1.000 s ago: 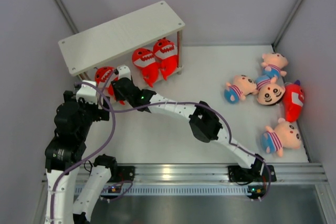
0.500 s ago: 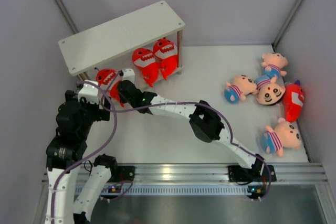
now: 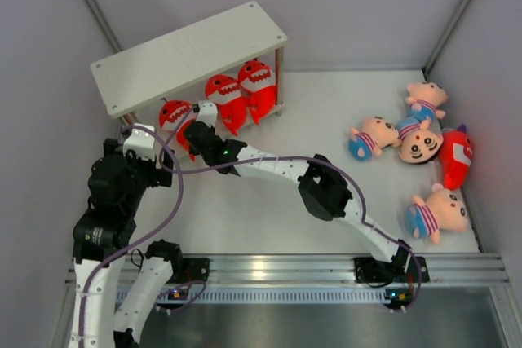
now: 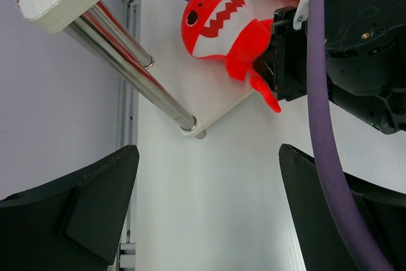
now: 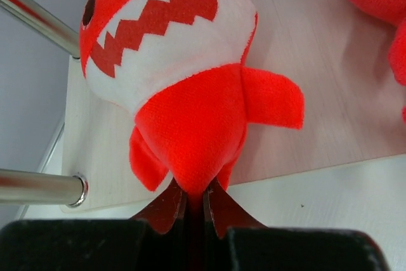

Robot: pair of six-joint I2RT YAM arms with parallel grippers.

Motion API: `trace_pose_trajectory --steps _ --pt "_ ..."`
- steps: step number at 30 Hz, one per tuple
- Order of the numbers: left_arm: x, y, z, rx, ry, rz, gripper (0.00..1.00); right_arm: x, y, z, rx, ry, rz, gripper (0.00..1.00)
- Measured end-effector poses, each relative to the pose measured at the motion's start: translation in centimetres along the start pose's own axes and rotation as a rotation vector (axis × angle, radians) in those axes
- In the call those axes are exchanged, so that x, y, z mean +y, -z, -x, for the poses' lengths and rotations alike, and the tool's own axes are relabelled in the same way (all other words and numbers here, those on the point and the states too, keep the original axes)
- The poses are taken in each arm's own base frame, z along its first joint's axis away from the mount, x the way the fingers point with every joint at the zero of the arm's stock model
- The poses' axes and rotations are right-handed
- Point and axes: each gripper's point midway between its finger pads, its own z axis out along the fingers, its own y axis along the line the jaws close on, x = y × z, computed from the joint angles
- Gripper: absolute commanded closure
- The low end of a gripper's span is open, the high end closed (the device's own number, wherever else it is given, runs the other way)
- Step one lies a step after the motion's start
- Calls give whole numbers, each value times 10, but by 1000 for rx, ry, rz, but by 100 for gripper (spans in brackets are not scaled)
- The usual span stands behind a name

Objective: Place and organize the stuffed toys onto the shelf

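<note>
My right gripper (image 3: 196,130) is shut on the tail of a red shark (image 3: 174,113) and holds it on the left end of the lower board of the white shelf (image 3: 188,50). In the right wrist view the gripper (image 5: 193,193) pinches the shark (image 5: 171,49) over the board (image 5: 317,93). Two more sharks (image 3: 224,95) (image 3: 258,83) sit on that board. A fourth shark (image 3: 457,156) and the boy dolls (image 3: 371,136) (image 3: 420,143) (image 3: 436,212) lie at the right. My left gripper (image 4: 206,220) is open and empty in front of the shelf's left corner, and its view shows the held shark (image 4: 219,23).
The shelf's metal leg (image 4: 130,71) stands just ahead of my left gripper. The right arm (image 3: 318,189) stretches across the table's middle. A side wall (image 3: 497,120) runs close behind the toys at the right.
My right gripper has closed on the red shark on the shelf's lower board. The left arm has hardly moved.
</note>
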Motion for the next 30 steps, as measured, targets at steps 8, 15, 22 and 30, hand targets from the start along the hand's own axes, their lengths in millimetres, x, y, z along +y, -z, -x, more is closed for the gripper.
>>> trace_pose_trajectory --steps 8,15,22,30 --pt "0 -1 1 -2 -1 -3 2 -3 -1 6 -8 39 0 31" --pt "-6 -1 2 -9 -5 -31 2 -16 11 6 20 114 17 1" --pt "-17 3 8 -47 -7 -100 2 -40 49 17 52 165 21 1" --pt "0 26 14 -106 -13 -18 2 -109 118 73 61 173 -32 2"
